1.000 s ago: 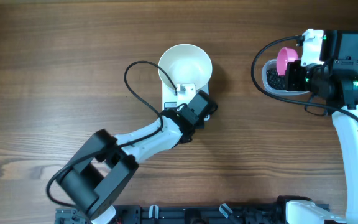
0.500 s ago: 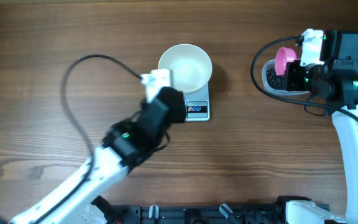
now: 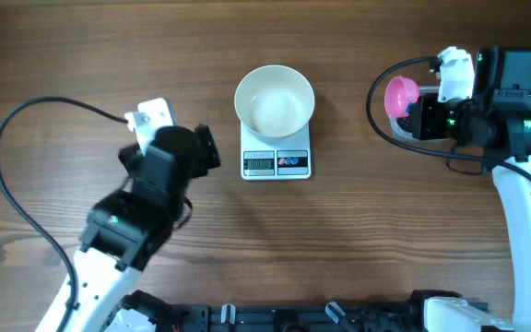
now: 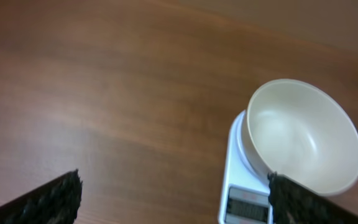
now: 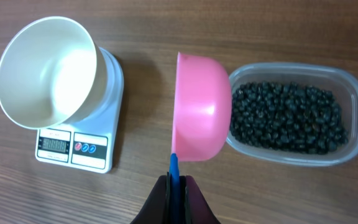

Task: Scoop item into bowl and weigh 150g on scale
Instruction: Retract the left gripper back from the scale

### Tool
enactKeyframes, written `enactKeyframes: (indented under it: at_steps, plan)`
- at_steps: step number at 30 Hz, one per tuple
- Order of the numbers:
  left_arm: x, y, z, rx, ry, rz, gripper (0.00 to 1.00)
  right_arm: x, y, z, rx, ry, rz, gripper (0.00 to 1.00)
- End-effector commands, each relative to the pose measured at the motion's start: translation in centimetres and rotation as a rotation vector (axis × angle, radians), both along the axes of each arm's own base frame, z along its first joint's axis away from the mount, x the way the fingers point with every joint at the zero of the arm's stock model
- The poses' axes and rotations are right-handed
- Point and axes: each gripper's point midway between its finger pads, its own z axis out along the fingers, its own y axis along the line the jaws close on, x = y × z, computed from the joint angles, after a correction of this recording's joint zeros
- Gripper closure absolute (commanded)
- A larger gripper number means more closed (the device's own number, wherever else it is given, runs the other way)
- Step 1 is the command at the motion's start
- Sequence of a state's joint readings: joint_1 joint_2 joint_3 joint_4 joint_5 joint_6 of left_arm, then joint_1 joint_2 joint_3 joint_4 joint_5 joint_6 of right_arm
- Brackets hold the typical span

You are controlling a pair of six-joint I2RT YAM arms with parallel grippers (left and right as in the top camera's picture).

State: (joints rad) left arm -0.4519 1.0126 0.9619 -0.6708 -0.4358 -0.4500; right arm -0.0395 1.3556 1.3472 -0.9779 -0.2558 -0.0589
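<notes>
Right wrist: right gripper (image 5: 174, 180) clamps scoop (image 5: 201, 109), apparently empty, at tub's (image 5: 291, 160) left end; bowl (image 5: 48, 74) empty on scale (image 5: 73, 149); left gripper (image 4: 173, 186) agape, moving away from scale. Scooping step: next, dip into beans (image 5: 284, 118).

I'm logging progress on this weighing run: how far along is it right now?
Done: the round white bowl sits empty on the flat white digital scale, and the open left pincer holds nothing. In hand: the right pincer is shut on the blue handle of the pink plastic scoop by the clear plastic tub of small black beans. Left: all scooping and weighing.
</notes>
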Motion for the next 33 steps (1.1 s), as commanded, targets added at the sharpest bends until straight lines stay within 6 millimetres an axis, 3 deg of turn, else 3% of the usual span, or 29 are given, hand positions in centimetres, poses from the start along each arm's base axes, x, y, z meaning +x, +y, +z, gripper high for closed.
enactKeyframes:
  at_steps: [1, 7, 11, 14, 22, 28, 33]
  plan:
    - [1.5, 0.7, 1.1, 0.052, 0.002, -0.269, 0.0, -0.1, 0.5, 1.0, 0.03, -0.023, 0.01, 0.96]
    - [3.0, 4.0, 5.9, 0.016, -0.159, -0.39, 0.0, 0.4, 0.6, 1.4, 0.052, -0.039, -0.011, 0.96]
    - [2.6, 5.5, 5.7, 0.048, -0.147, -0.397, 0.0, 1.9, 0.5, 2.6, 0.049, -0.123, -0.009, 0.96]
    - [1.9, 5.0, 4.6, 0.06, -0.095, -0.437, 0.0, 2.6, 0.5, 3.2, 0.048, -0.159, -0.008, 0.96]
    - [-1.6, 3.1, 2.7, -0.023, 0.022, -0.522, 0.0, 1.9, 0.5, 2.6, 0.044, -0.124, -0.003, 0.96]
    - [-5.6, 0.1, 4.4, -0.008, 0.02, -0.766, 0.0, 1.7, 0.5, 2.5, 0.045, -0.114, -0.003, 0.96]
    - [-7.2, -0.3, 5.0, -0.003, 0.027, -0.789, 0.0, 1.7, 0.5, 2.5, 0.045, -0.114, -0.003, 0.96]
